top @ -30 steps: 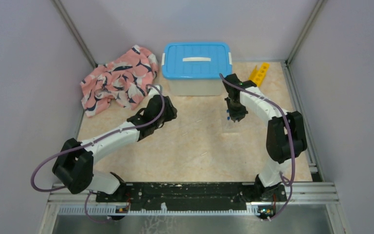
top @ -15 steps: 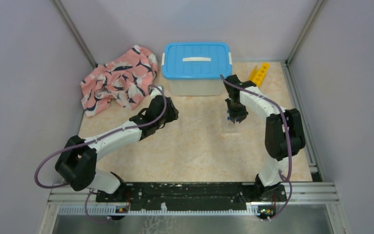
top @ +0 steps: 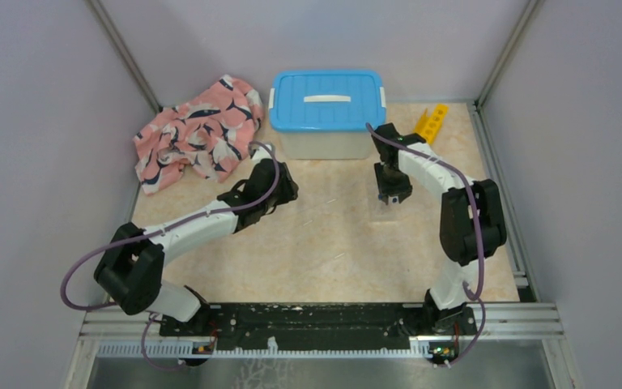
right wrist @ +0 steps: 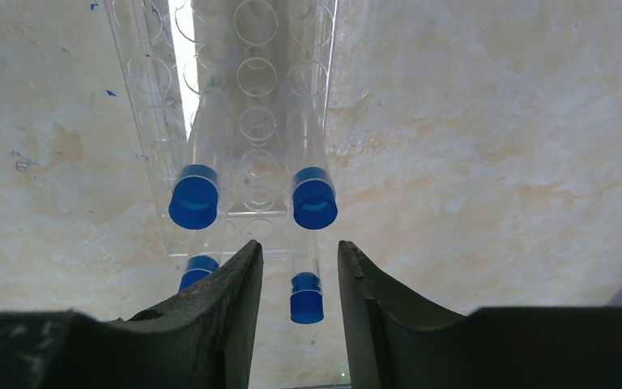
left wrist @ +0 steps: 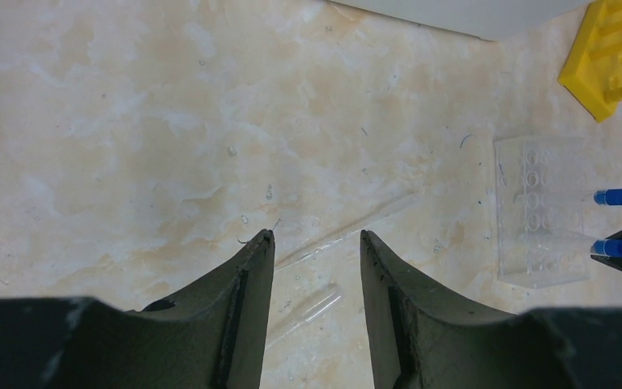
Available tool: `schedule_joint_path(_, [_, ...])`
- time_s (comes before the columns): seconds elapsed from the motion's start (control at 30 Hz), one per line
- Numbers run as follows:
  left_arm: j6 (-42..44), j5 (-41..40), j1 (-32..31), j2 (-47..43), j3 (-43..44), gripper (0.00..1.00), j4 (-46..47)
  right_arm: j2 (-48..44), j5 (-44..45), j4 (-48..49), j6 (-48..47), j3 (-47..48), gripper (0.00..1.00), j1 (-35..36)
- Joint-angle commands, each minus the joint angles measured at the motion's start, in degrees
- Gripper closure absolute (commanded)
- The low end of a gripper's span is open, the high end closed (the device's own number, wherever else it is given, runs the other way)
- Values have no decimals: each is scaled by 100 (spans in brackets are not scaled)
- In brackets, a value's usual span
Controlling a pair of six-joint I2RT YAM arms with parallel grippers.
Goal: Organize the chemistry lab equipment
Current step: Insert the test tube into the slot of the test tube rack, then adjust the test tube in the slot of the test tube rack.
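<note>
A clear plastic tube rack (right wrist: 243,97) lies under my right gripper (right wrist: 298,251), which is open. Two clear tubes with blue caps (right wrist: 315,197) stand in that rack. A third blue-capped tube (right wrist: 307,298) sits between the right fingers without touching them, and a fourth cap (right wrist: 200,270) shows behind the left finger. My left gripper (left wrist: 313,235) is open, low over a long thin clear tube (left wrist: 348,231) and a short clear tube (left wrist: 308,312) lying on the table. The yellow holed rack (top: 432,123) stands at the back right. Tongs and ball are out of view.
A white bin with a blue lid (top: 328,109) stands at the back centre, just behind the right gripper (top: 389,197). The pink whale-patterned cloth (top: 198,134) lies crumpled at the back left, beyond the left gripper (top: 282,193). Grey walls close in both sides.
The left arm has crept a little to the right and forward. The right gripper has barely shifted above the clear rack.
</note>
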Motion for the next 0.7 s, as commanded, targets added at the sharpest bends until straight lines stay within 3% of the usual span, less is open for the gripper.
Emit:
schedule_joint_path(0.0, [31, 13, -66, 41, 209, 51, 124, -206, 104, 76, -35, 360, 60, -50])
schedule_joint_path(0.53, [139, -473, -257, -306, 318, 50, -277, -1556, 434, 377, 200, -133, 61, 83])
schedule_joint_path(0.6, [149, -511, -266, -347, 322, 50, -317, -1763, 473, 453, 264, -316, 67, 86])
schedule_joint_path(0.67, [170, -542, -271, -378, 347, 50, -354, -1929, 496, 495, 316, -509, 85, 82])
